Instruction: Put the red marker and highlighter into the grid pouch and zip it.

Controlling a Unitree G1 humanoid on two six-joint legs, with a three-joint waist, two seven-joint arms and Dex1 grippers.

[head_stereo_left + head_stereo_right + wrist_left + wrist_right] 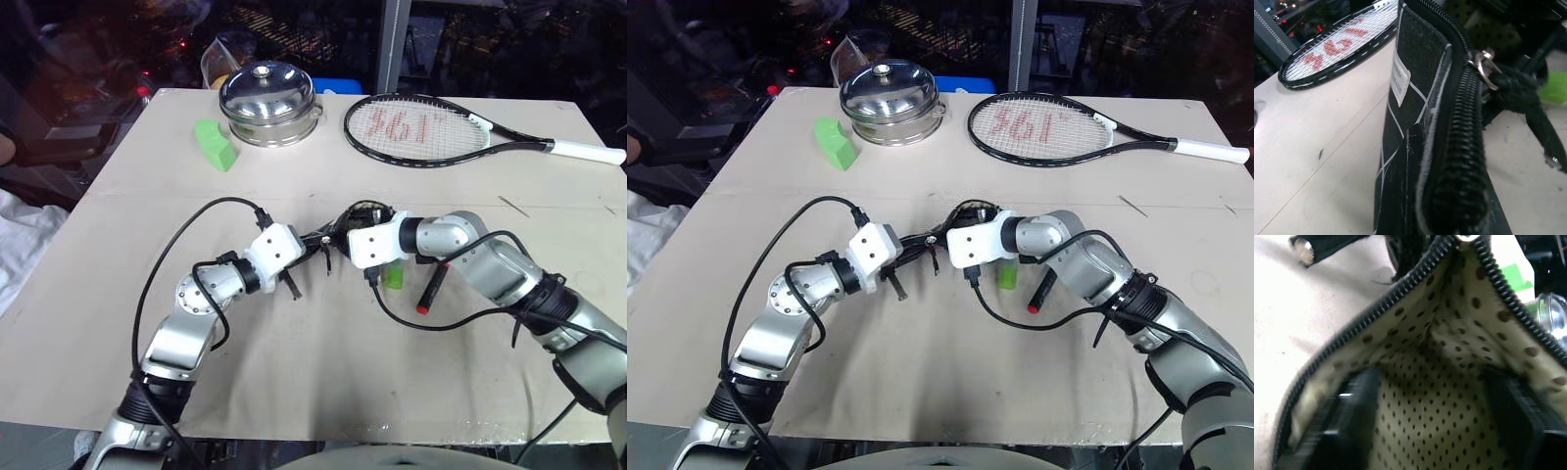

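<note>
Nothing is packed yet: the red marker (432, 286) and highlighter (394, 274) lie on the surface beside the grid pouch (1415, 112), which the left hand (312, 247) clenches while the right hand (1430, 421) spreads wide inside its unzipped mouth

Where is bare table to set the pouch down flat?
Free: the near table below both arms, and the stretch between the green block and the left arm. Crowded: the centre, where both end effectors hold the grid pouch beside the highlighter and red marker.
</note>
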